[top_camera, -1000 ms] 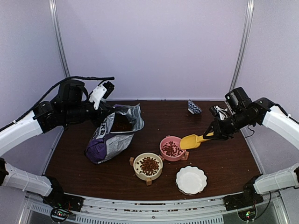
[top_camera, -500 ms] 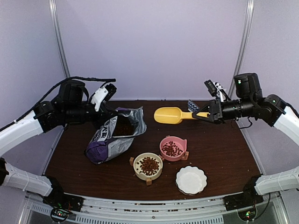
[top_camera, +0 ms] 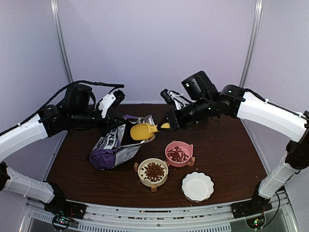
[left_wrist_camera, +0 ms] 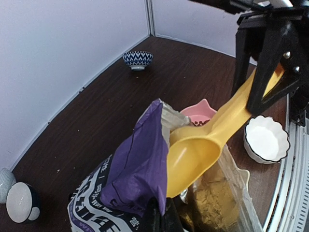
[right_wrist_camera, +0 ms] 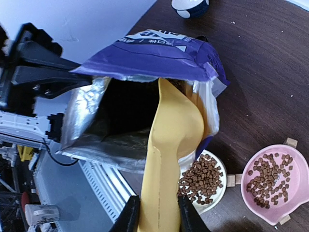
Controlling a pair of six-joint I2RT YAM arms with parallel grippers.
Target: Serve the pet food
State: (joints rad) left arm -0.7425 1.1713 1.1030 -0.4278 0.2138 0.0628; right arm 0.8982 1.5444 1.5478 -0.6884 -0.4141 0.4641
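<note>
The pet food lies as brown kibble in a cream bowl [top_camera: 154, 171] [right_wrist_camera: 203, 176] and a pink bowl [top_camera: 178, 154] [right_wrist_camera: 270, 183]. A purple bag [top_camera: 113, 145] [left_wrist_camera: 135, 174] [right_wrist_camera: 159, 60] lies at the left with its mouth held up. My left gripper [top_camera: 116, 126] [left_wrist_camera: 161, 220] is shut on the bag's rim. My right gripper [top_camera: 166, 124] [right_wrist_camera: 158, 212] is shut on the handle of a yellow scoop [top_camera: 142, 131] [left_wrist_camera: 193, 159] [right_wrist_camera: 176, 130]. The scoop's empty bowl sits at the bag's mouth, and the inside of the bag is dark.
An empty white scalloped dish [top_camera: 197, 186] [left_wrist_camera: 266, 140] stands at the front right of the cream bowl. A blue patterned bowl [left_wrist_camera: 138, 59] sits near the back wall. The right arm reaches across above the table's middle.
My right arm has swung the scoop from beside the pink bowl, up across the back, and left to the bag's mouth. The left gripper has kept its hold on the bag.
</note>
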